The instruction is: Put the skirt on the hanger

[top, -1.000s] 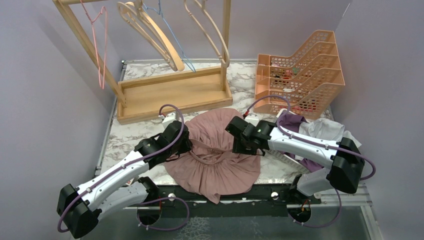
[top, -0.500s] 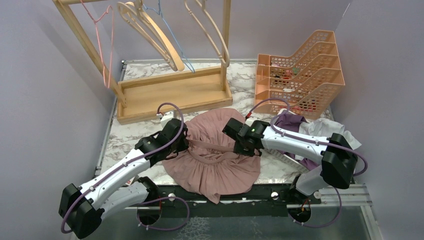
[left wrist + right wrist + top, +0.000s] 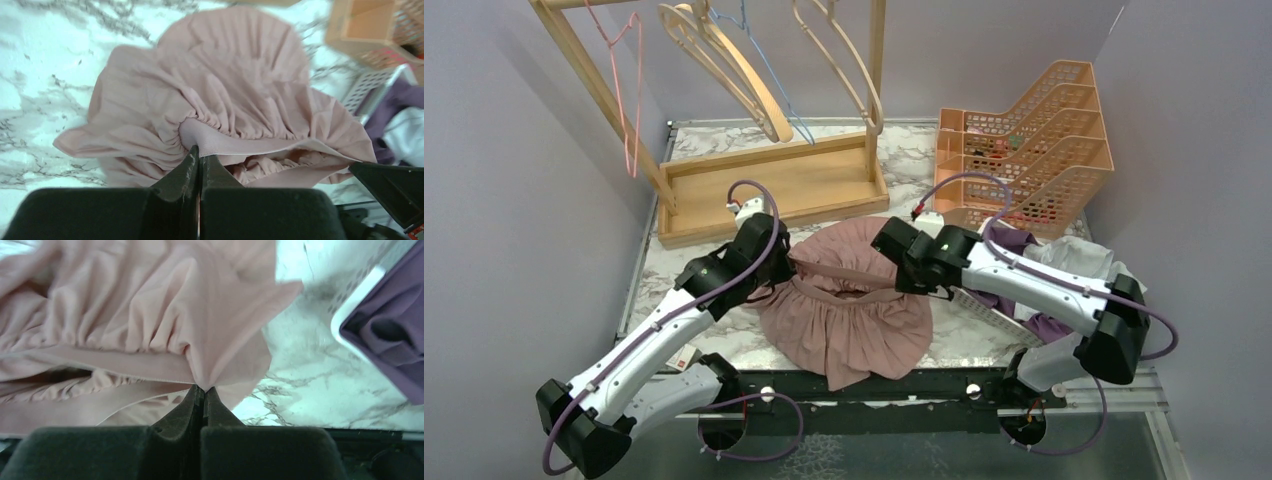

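Pleats of a dusty-pink skirt (image 3: 849, 325) fanned over the marble table (image 3: 674, 280) in the top view. Its elastic waistband (image 3: 839, 272) was stretched straight between the left gripper (image 3: 786, 265) and the right gripper (image 3: 906, 285). Behind stood one wooden rack (image 3: 769, 190) with four hangers: one pink wire hanger (image 3: 627, 165), one blue wire hanger (image 3: 774, 82) and two wooden hangers (image 3: 744, 80). One orange tiered tray (image 3: 1024, 140) sat to the right.

From the left wrist, two fingers (image 3: 182, 175) pinched the gathered waistband.

From the right wrist, both fingers (image 3: 220, 415) clamped a waistband fold, near one white basket (image 3: 357, 300) holding purple cloth (image 3: 395, 335).
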You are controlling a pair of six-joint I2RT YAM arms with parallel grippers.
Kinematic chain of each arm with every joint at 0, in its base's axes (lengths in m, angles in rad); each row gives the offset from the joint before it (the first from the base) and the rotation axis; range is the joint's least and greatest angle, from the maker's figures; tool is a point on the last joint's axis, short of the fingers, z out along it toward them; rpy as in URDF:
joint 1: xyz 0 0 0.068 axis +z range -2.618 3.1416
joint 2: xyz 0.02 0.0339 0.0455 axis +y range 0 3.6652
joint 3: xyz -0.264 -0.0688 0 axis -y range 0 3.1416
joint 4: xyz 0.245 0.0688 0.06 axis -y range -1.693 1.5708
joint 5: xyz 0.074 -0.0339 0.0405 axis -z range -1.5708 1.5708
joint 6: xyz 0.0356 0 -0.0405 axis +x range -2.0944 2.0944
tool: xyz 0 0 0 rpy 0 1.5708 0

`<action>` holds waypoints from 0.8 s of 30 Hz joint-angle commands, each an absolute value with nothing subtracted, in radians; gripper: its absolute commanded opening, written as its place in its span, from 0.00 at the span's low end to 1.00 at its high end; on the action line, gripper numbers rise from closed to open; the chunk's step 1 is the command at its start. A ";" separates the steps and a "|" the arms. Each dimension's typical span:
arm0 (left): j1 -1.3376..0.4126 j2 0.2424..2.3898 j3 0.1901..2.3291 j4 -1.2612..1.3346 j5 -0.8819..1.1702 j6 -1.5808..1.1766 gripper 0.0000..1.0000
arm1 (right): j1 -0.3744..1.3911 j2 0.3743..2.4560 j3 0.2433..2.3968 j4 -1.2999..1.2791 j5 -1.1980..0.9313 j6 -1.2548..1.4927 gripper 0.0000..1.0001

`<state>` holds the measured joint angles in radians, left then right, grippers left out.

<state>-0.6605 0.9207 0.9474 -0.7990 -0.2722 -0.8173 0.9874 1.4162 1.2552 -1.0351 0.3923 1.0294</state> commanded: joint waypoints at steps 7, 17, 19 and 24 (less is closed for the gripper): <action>-0.646 0.974 1.411 -1.066 -0.367 -0.800 0.00 | 0.991 1.375 1.711 -1.183 0.428 0.757 0.01; -0.638 0.894 1.004 -0.905 -0.308 -0.905 0.00 | 0.934 1.357 1.289 -0.849 0.207 0.766 0.01; -0.629 0.875 0.893 -0.804 -0.259 -0.913 0.00 | 0.917 1.368 1.205 -0.767 0.210 0.751 0.01; -0.585 0.913 0.753 -0.646 -0.136 -0.894 0.00 | 0.910 1.437 1.123 -0.705 0.192 0.759 0.25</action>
<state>-0.6178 0.9054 0.8005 -0.8330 -0.2489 -0.8936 0.9138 1.4021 1.1393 -0.8188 0.2317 0.7635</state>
